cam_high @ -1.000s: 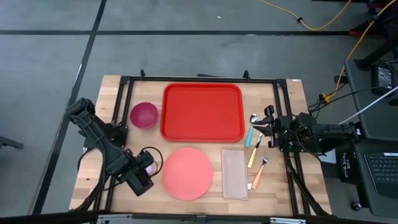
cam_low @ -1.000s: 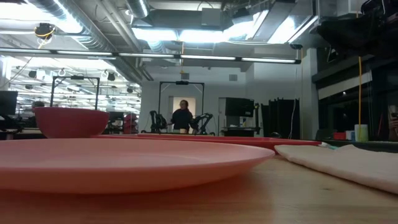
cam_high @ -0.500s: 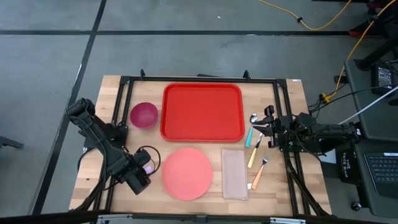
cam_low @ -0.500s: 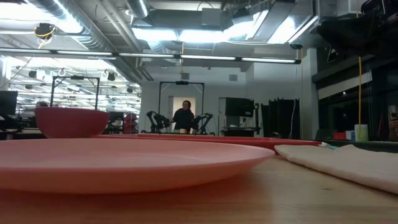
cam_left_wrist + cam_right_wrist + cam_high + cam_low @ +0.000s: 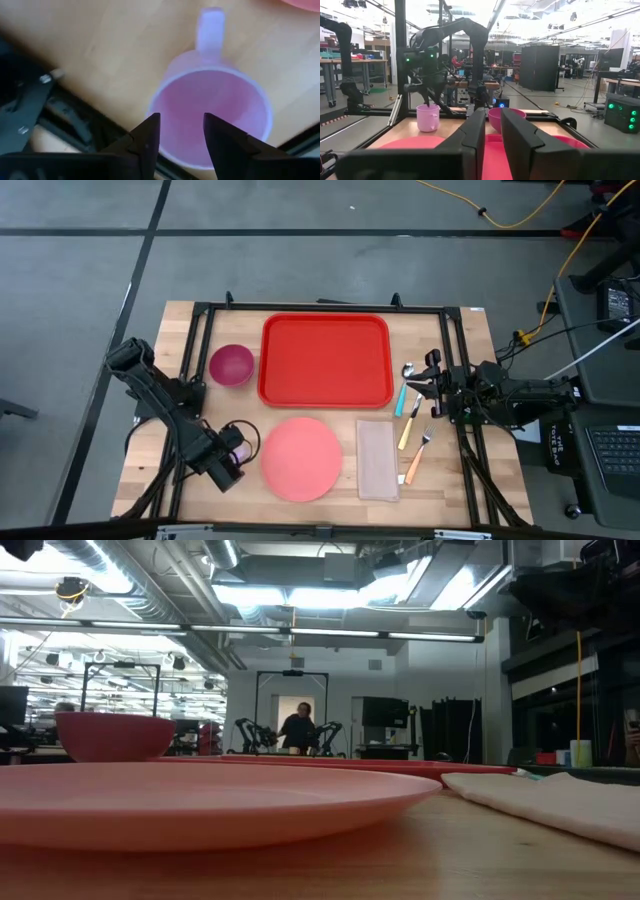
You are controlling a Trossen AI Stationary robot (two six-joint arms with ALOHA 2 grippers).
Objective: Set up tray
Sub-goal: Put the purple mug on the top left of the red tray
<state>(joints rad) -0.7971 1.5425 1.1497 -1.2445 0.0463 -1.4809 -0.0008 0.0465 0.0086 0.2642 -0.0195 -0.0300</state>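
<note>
Dark fingers of the left gripper [image 5: 179, 137] stand parted straight above the pale pink plastic mug [image 5: 212, 115], their tips over its open mouth, a pose that looks meant for pinching the wall. The right gripper [image 5: 424, 387] waits at the table's right edge by the coloured-handled cutlery [image 5: 410, 420], its fingers only narrowly apart on nothing. Between them lie the salmon-pink round plate [image 5: 301, 457] and beige napkin [image 5: 377, 459], and beyond those the large bright red rectangular tray [image 5: 325, 360], bare, centred at the far side, ready for loading.

bright red tray [image 5: 325, 360], pink cup [image 5: 215, 117]
</note>
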